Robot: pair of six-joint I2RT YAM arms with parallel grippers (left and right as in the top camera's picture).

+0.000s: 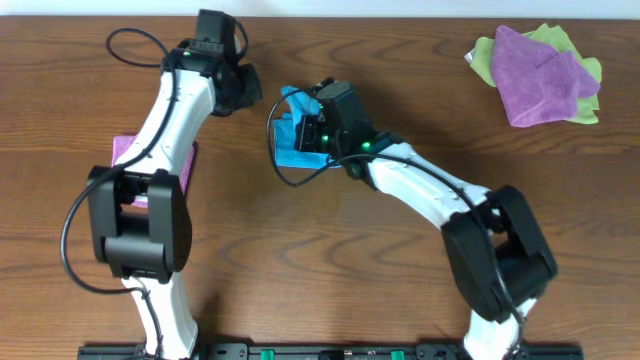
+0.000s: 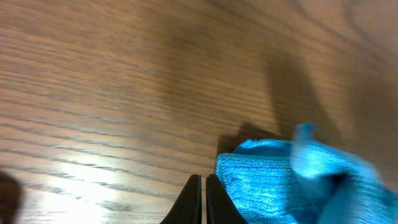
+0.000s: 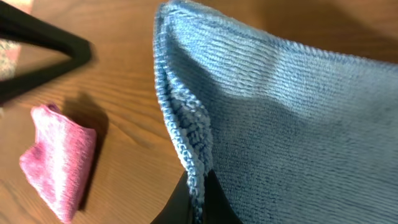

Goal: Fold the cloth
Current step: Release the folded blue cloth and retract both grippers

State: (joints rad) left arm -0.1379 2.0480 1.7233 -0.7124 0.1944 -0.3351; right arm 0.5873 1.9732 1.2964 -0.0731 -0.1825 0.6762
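Alike in build, left arm (image 1: 165,120) and right arm (image 1: 420,190): smooth white tubular links, bulky matt-black housings at elbows and wrists. Thin black cable (image 1: 68,235) looping out beside the left elbow, another arching over the far wrist; a similar loop (image 1: 283,172) off the right wrist. Small green lights (image 1: 366,146) on the right wrist block. Black base rail (image 1: 300,352) along the near edge, with green connectors. On the left gripper (image 2: 203,198), two black tapering fingers, slim at the tips. On the right gripper (image 3: 194,205), the same dark, wedge-shaped fingers.
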